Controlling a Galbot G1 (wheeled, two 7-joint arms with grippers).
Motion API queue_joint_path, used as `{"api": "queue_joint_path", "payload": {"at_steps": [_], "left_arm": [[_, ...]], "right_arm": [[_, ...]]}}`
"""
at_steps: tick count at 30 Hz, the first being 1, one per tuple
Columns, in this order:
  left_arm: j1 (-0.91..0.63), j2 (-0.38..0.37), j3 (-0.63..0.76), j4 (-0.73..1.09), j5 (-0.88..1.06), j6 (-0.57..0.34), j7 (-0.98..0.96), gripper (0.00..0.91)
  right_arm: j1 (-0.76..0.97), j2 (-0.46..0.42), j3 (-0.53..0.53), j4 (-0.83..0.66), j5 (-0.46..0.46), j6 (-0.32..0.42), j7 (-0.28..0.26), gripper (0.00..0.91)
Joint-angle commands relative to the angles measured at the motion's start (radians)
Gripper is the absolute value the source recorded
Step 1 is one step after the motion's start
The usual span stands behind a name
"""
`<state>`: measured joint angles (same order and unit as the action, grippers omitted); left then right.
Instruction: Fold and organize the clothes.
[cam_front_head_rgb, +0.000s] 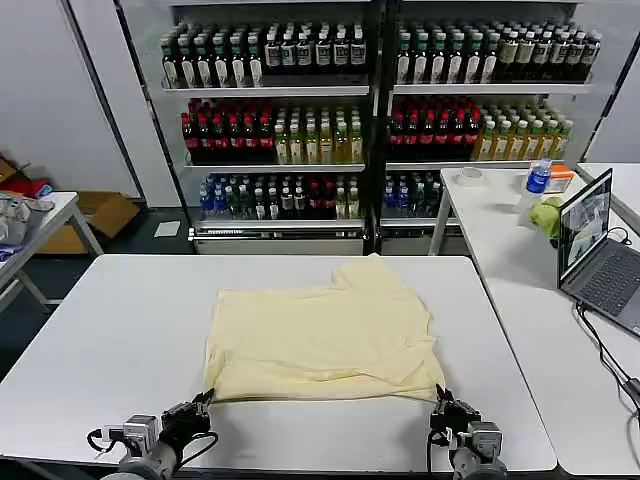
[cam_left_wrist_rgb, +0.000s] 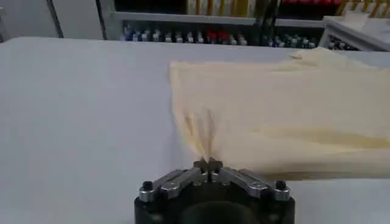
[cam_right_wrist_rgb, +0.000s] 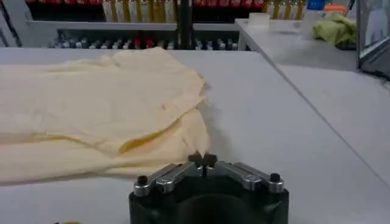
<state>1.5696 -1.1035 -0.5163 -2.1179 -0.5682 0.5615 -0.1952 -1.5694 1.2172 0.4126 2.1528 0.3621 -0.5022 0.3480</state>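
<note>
The clothes are one pale yellow T-shirt (cam_front_head_rgb: 320, 335), lying flat in a rough rectangle on the white table (cam_front_head_rgb: 120, 330), with a sleeve poking out at its far right. My left gripper (cam_front_head_rgb: 206, 400) is at the shirt's near left corner. In the left wrist view this gripper (cam_left_wrist_rgb: 208, 163) is shut, and the fabric (cam_left_wrist_rgb: 274, 109) puckers into its tips. At the near right corner sits my right gripper (cam_front_head_rgb: 441, 398). In the right wrist view it (cam_right_wrist_rgb: 202, 159) is shut on the tip of the cloth (cam_right_wrist_rgb: 91, 103), whose folded layers show at that edge.
To the right, a second white table carries an open laptop (cam_front_head_rgb: 600, 250), a green lump (cam_front_head_rgb: 547, 215) and a water bottle (cam_front_head_rgb: 538, 176). Shelves of drink bottles (cam_front_head_rgb: 300, 130) fill the back wall. A small table (cam_front_head_rgb: 30, 225) stands far left.
</note>
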Motion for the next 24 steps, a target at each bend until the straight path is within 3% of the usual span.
{"api": "queue_joint_path", "payload": {"at_steps": [1, 24], "left_arm": [[0.039, -0.002, -0.007, -0.072, -0.003, -0.004, -0.001, 0.01], [0.272, 0.031, -0.1, -0.183, 0.034, -0.001, 0.005, 0.01]], "right_arm": [[-0.049, -0.016, 0.019, 0.063, -0.002, 0.0, -0.001, 0.0], [-0.346, -0.051, 0.085, 0.221, -0.112, -0.011, -0.038, 0.0]]}}
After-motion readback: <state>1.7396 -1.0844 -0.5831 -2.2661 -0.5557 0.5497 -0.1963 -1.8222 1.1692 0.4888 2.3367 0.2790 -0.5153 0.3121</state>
